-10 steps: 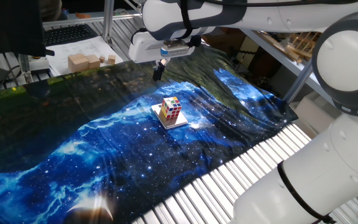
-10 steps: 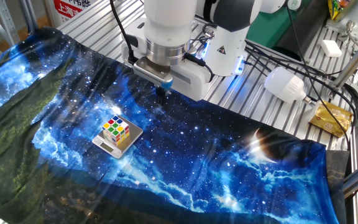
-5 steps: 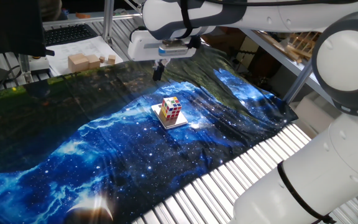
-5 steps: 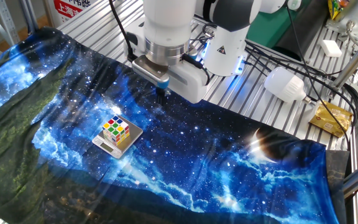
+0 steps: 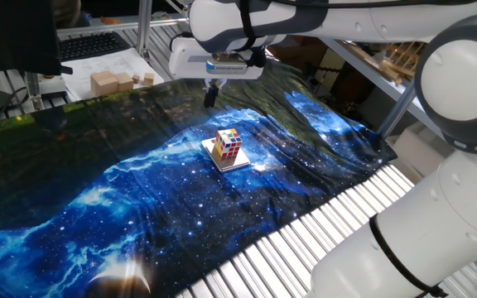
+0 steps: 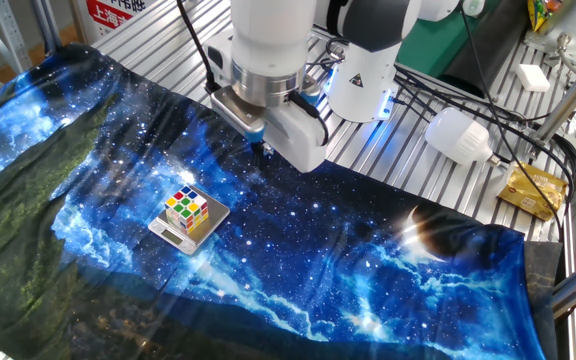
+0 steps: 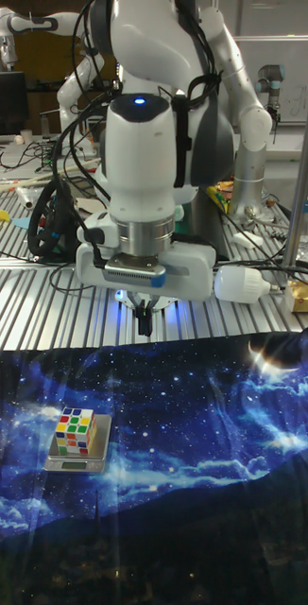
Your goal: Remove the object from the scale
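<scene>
The object, a small multicoloured puzzle cube (image 5: 229, 144) (image 6: 187, 209) (image 7: 75, 430), stands on the scale, a thin square silver plate (image 5: 240, 161) (image 6: 172, 232) (image 7: 74, 463) lying on the blue galaxy cloth. My gripper (image 5: 210, 94) (image 6: 261, 150) (image 7: 145, 324) hangs above the cloth, apart from the cube and on the robot-base side of it. Its dark fingers are pressed together with nothing between them. The hand's white body is turned at an angle over the cloth edge.
Tan wooden blocks (image 5: 112, 81) rest on paper sheets (image 5: 98, 66) beyond the cloth. A white bulb (image 6: 459, 136) and a yellow packet (image 6: 532, 190) lie on the metal slats by the robot base. The cloth (image 5: 139, 190) is wrinkled around the scale.
The gripper's hand has rotated about its vertical axis; the fingers stay shut. The cube and scale have not moved.
</scene>
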